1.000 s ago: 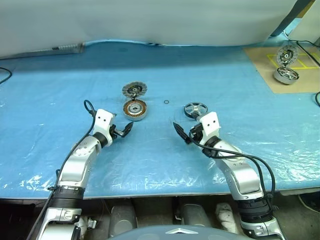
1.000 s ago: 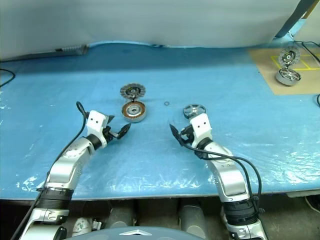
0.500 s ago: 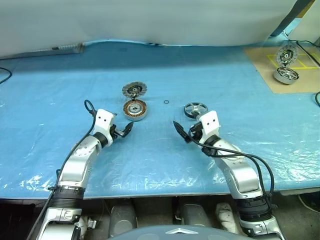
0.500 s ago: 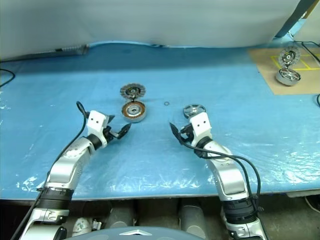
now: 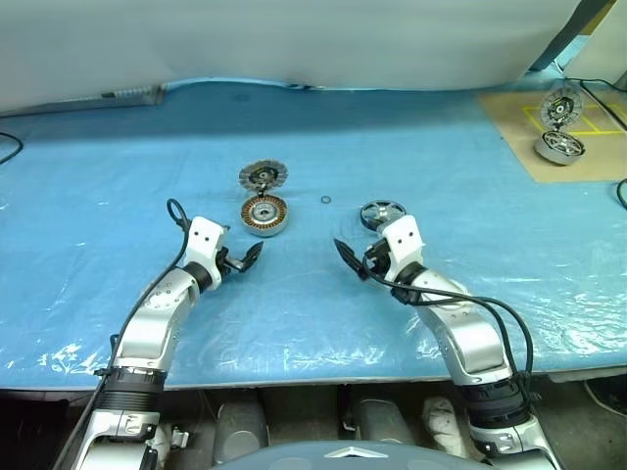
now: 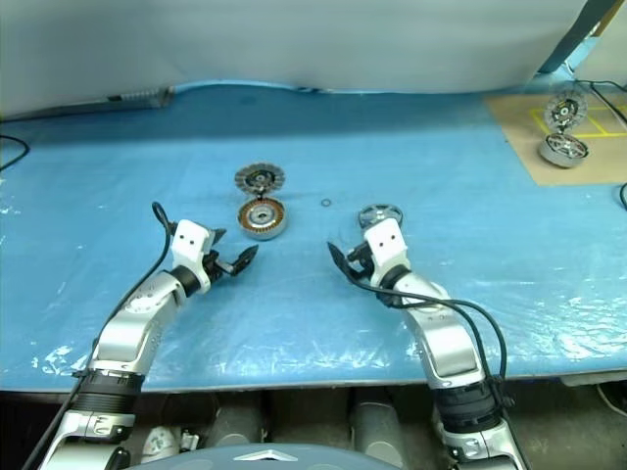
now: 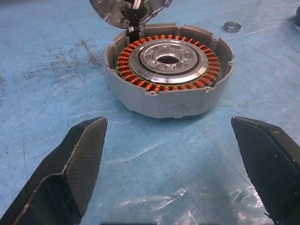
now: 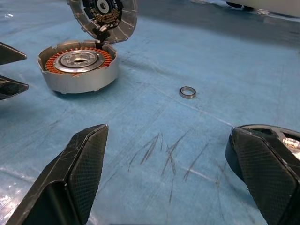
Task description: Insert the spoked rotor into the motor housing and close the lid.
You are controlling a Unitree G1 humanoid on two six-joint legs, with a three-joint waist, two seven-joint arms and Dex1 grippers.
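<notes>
Both jaws are spread wide and hold nothing. On the left, the left gripper (image 5: 247, 257) hangs just in front of the housing (image 5: 265, 214), which sits on the blue bench (image 5: 118, 176) with its orange wires showing. Its lid (image 5: 264, 176) stands open behind it. Next comes a tiny ring (image 5: 325, 200). The right gripper (image 5: 350, 258) hangs low over the bench, and the dark rotor (image 5: 377, 211) lies just beside its far finger. Far right, another motor (image 5: 560, 146) rests on a brown mat (image 5: 519, 137).

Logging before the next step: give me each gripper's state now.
Left gripper: open, holding nothing.
Right gripper: open, holding nothing.
</notes>
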